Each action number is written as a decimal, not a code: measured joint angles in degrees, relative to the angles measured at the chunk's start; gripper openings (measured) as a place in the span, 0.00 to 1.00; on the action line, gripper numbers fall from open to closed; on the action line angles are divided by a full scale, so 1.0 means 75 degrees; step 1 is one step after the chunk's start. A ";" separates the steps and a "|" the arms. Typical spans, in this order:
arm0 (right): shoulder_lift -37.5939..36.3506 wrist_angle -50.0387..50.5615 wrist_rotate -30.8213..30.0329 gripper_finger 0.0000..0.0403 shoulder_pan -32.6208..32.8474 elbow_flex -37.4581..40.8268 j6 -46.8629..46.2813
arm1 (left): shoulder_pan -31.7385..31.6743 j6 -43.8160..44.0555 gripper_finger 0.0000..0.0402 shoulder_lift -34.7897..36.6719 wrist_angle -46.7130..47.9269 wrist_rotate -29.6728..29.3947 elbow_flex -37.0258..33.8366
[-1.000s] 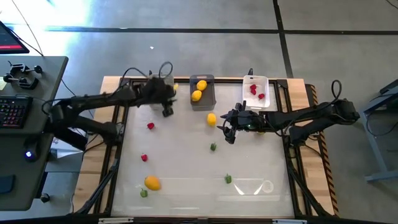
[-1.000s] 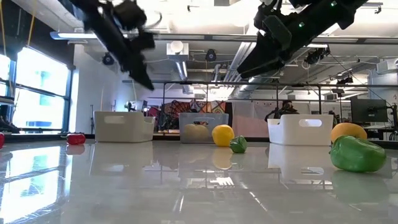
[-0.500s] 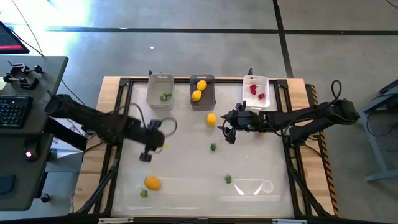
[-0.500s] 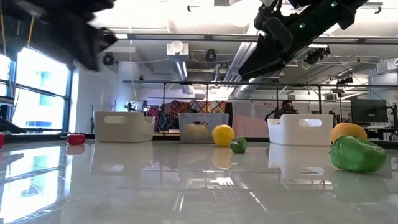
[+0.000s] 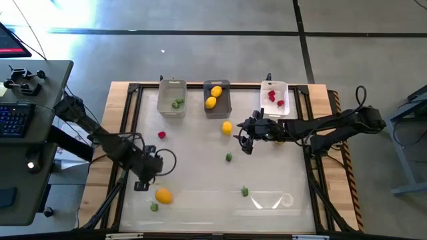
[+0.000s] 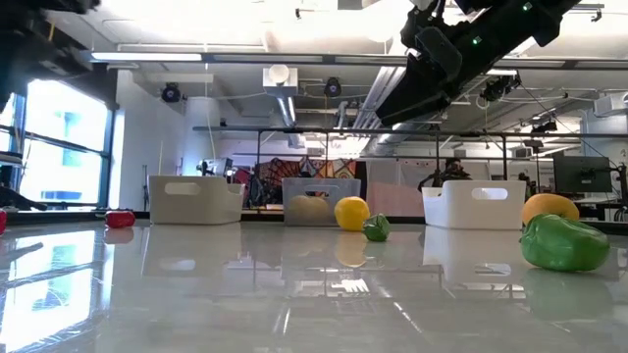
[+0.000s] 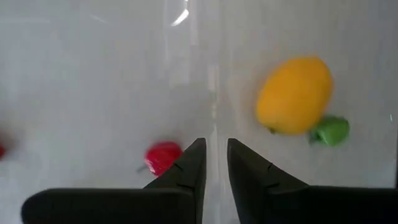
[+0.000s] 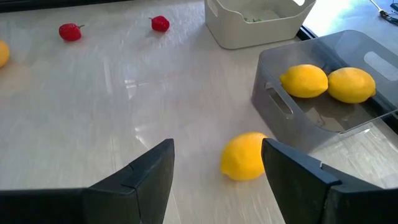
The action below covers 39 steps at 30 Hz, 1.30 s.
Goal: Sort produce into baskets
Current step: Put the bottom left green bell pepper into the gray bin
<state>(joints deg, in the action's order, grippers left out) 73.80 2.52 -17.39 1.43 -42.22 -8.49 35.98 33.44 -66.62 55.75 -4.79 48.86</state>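
Three baskets stand along the far edge: a clear one (image 5: pixel 172 98) with a green bit, a dark grey one (image 5: pixel 217 98) with two lemons, a white one (image 5: pixel 275 98) with red berries. My left gripper (image 5: pixel 142 179) hangs over the near left of the table, empty, its fingers a narrow gap apart. A red berry (image 7: pixel 163 155) lies just beside one finger, and an orange fruit (image 7: pixel 294 95) and a green bit (image 7: pixel 329 130) lie ahead. My right gripper (image 5: pixel 243 139) is open and empty, with a loose lemon (image 8: pixel 245 155) on the table ahead of it.
More loose pieces lie on the table: a red berry (image 5: pixel 161 135), a green bit (image 5: pixel 229 157) near the middle, and another green bit (image 5: pixel 245 191) toward the near edge. A wooden frame (image 5: pixel 123 133) borders the table. A desk with a keyboard (image 5: pixel 17 120) stands to the left.
My left gripper has swung from over the clear basket at the far edge toward the table's near left, ending by the red berry and the orange fruit. With the arm gone, a green bit shows in the clear basket.
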 joint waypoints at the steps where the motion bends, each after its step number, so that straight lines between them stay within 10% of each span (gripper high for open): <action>1: 0.0000 0.0000 -0.0002 0.58 0.0000 0.0000 0.0000 | 0.0082 -0.0064 0.15 -0.0055 0.0000 0.0085 0.0000; 12: 0.0000 0.0006 0.0000 0.58 0.0000 0.0000 0.0000 | 0.1093 -0.0158 0.36 -0.1514 -0.1301 0.0886 -0.0003; 25: 0.0000 0.0006 -0.0002 0.58 0.0000 0.0000 0.0131 | 0.2885 0.0553 0.38 -0.2312 -0.1619 -0.0359 0.0326; 39: 0.0000 0.0009 0.0000 0.58 0.0000 -0.0003 -0.0262 | 0.3632 -0.2189 0.38 -0.4344 -0.0652 -0.1572 0.1896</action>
<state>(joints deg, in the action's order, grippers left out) 73.80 2.59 -17.39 1.43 -42.24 -10.46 63.23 17.02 -99.20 50.85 -16.58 63.08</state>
